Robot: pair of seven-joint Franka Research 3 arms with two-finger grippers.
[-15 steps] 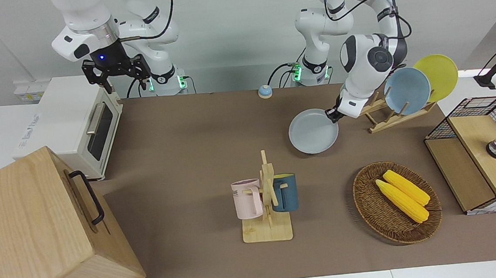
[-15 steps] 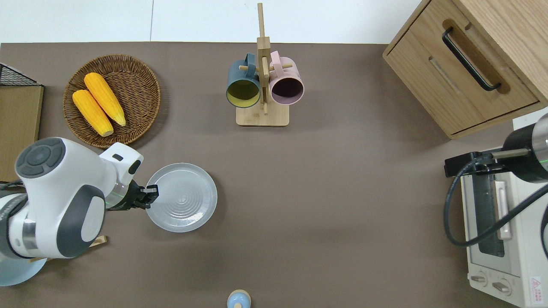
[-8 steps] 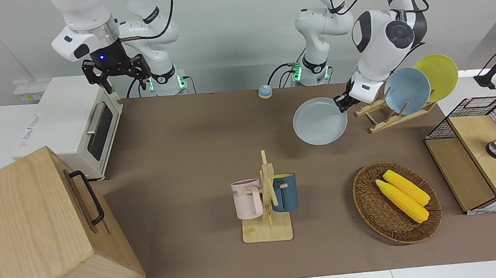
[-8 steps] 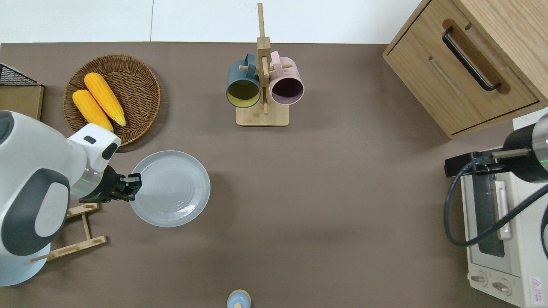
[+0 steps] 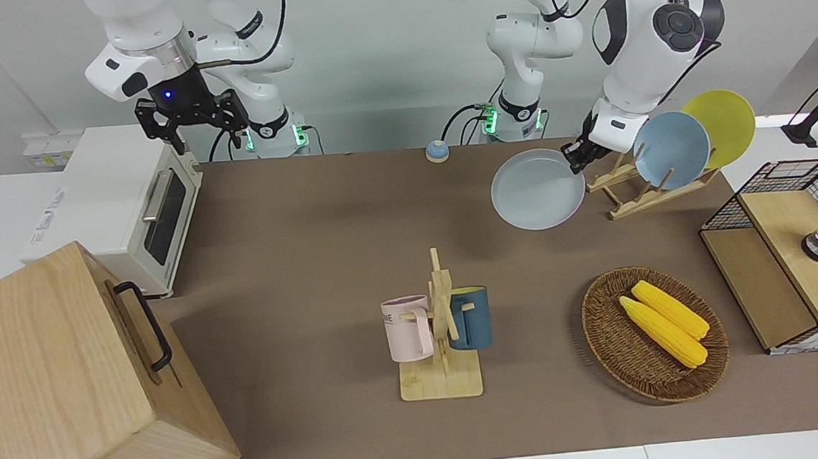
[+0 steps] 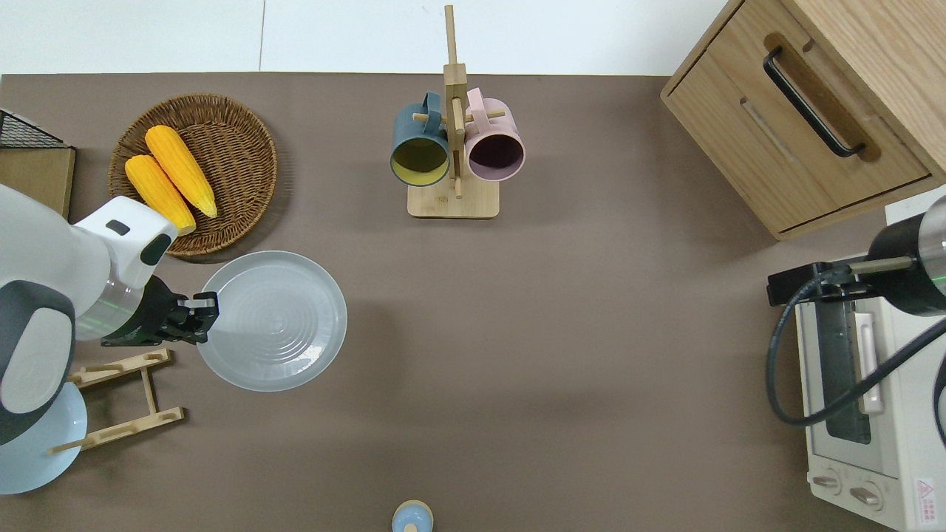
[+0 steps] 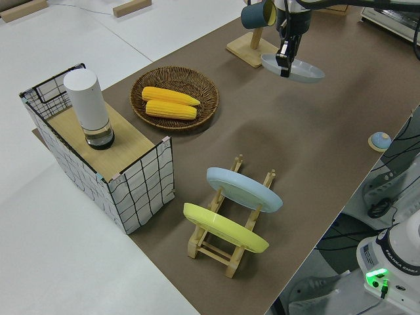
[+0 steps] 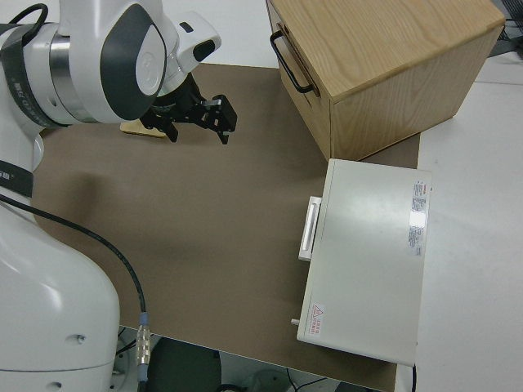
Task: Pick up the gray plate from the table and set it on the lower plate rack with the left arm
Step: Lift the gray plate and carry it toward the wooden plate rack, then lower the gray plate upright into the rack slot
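Observation:
My left gripper (image 5: 576,154) is shut on the rim of the gray plate (image 5: 537,190) and holds it nearly level in the air. In the overhead view the gripper (image 6: 203,314) and plate (image 6: 272,319) are over the brown table (image 6: 562,355), between the corn basket and the lower plate rack (image 6: 126,399). The rack (image 5: 637,195) holds a sky-blue plate (image 5: 671,150) and a yellow plate (image 5: 722,125) on edge. The left side view shows the held plate (image 7: 298,69) well above the mat. My right gripper (image 5: 193,122) is parked and open.
A wicker basket (image 5: 603,331) with two corn cobs (image 5: 664,320) lies farther from the robots than the rack. A mug tree (image 5: 441,328) with two mugs stands mid-table. A toaster oven (image 5: 126,199) and a wooden cabinet (image 5: 67,383) stand at the right arm's end. A wire-sided box (image 5: 783,232) stands at the left arm's end.
My left gripper has lifted the gray plate higher and carried it toward the left arm's end of the table, closer to the rack. The right arm has not moved.

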